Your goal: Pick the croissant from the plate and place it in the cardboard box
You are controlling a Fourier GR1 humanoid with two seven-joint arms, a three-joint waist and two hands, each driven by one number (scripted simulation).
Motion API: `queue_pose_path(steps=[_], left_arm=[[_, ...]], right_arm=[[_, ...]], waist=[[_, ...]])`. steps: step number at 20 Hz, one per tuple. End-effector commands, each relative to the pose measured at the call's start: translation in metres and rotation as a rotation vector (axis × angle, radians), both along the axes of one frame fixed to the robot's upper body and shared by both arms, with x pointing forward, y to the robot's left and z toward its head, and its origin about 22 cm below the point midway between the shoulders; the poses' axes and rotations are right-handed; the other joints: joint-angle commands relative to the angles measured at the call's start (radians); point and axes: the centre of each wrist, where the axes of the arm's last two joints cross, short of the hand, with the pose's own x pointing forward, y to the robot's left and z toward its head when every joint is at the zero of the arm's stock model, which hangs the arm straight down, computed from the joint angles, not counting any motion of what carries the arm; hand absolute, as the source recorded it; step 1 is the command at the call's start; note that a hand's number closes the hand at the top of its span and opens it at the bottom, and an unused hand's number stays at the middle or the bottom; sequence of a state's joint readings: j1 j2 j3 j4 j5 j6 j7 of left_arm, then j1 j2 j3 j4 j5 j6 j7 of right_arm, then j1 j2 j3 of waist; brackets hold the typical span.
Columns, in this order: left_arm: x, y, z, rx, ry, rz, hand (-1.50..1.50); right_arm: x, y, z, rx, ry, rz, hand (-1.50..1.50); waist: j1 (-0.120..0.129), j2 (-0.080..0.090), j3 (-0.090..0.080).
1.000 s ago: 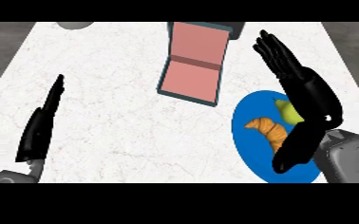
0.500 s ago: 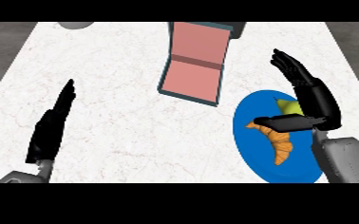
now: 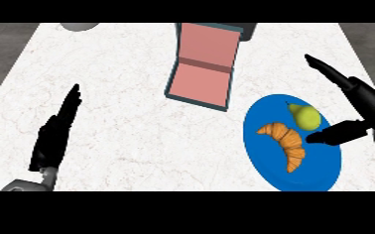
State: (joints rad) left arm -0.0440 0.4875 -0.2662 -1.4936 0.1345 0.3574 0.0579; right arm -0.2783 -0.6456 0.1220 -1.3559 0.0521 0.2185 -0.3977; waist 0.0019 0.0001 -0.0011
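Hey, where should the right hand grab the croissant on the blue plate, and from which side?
Probably across the thick middle of the croissant, coming from the right, where the right hand is already beside it. It lies flat, curved, tapering at both ends, so the middle offers most to hold. The green fruit crowds its upper end.

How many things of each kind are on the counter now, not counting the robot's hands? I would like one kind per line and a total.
Croissant: 1, on the plate
Green fruit: 1, on the plate
Blue plate: 1
Open box: 1
Grey object at the far edge, cut off: 1
Dark object behind the open box: 1
Total: 6
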Motion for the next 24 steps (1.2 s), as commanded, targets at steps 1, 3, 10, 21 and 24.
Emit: queue_pose_path(steps=[1, 3, 10, 21, 24], left_arm=[[-0.002, -0.01, -0.004, 0.006, -0.006, -0.004, 0.0], [-0.013, 0.01, -0.009, 0.015, 0.001, -0.022, 0.0], [-0.017, -0.002, -0.014, -0.007, 0.002, -0.003, 0.0], [-0.007, 0.004, 0.007, -0.007, -0.008, 0.001, 0.0], [-0.003, 0.003, -0.003, 0.007, 0.012, 0.002, 0.0]], right_arm=[[0.006, -0.018, 0.038, -0.315, 0.06, 0.048, -1.5], [-0.001, -0.014, 0.042, -0.451, 0.141, 0.102, -1.5], [-0.01, 0.033, 0.038, -0.679, 0.285, 0.209, -1.5], [-0.025, 0.076, 0.016, -0.752, 0.327, 0.099, -1.5], [-0.041, 0.061, 0.008, -0.778, 0.327, 0.088, -1.5]], waist=[[0.01, 0.001, -0.001], [0.01, -0.004, -0.002], [0.005, -0.003, 0.0], [0.001, -0.001, 0.001], [-0.003, -0.001, 0.001]])
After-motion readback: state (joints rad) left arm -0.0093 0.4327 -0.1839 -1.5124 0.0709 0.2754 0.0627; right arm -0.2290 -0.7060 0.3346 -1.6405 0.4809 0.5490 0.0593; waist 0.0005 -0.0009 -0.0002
